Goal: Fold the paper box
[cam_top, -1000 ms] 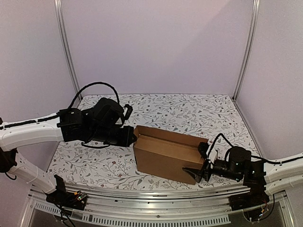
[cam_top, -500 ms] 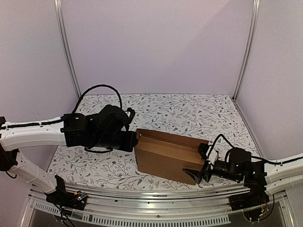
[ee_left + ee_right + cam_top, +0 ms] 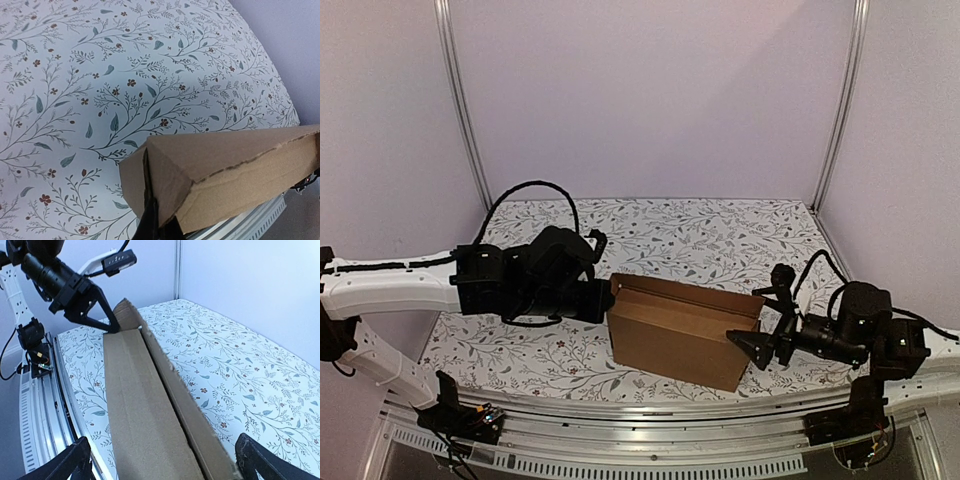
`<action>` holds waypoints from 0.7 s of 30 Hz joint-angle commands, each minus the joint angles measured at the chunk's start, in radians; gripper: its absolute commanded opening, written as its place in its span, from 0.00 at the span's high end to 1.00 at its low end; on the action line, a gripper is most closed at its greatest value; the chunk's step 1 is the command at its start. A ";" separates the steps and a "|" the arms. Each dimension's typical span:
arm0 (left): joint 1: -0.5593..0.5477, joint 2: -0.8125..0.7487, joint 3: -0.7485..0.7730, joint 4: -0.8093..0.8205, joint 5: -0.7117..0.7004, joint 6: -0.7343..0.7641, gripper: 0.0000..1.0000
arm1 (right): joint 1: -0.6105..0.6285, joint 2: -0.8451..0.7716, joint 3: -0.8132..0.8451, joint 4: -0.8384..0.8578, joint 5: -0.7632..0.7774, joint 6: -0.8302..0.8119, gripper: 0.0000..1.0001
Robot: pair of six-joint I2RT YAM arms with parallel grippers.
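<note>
The left arm (image 3: 390, 285) reaches in from the left of the paper box (image 3: 675, 335), a black cable looping over its wrist. The left gripper (image 3: 605, 297) is at the box's left end with its jaws fully closed and its dark tips pressed against the upper corner of that end. Whether any cardboard lies between the tips cannot be told. The box stands on the flower-patterned table (image 3: 720, 235) as a long brown block, its broad side facing the arms' bases and its right end swung a little nearer to them. Along its top a flat panel lies lengthwise, and behind that panel a wall with a ragged upper edge rises slightly higher. At the box's right end the right gripper (image 3: 757, 308) has its jaws spread wide. It holds nothing, with one finger on either side of that end and a gap to the cardboard on the near side.
</note>
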 commanded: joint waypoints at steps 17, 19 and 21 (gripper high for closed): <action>-0.027 0.047 -0.083 -0.154 0.037 -0.059 1.00 | 0.007 0.058 0.497 -0.838 0.194 0.416 0.08; -0.026 0.046 -0.085 -0.153 0.036 -0.060 1.00 | 0.007 0.096 0.523 -0.864 0.194 0.442 0.10; -0.026 0.044 -0.086 -0.151 0.038 -0.063 1.00 | 0.007 0.122 0.534 -0.873 0.191 0.466 0.14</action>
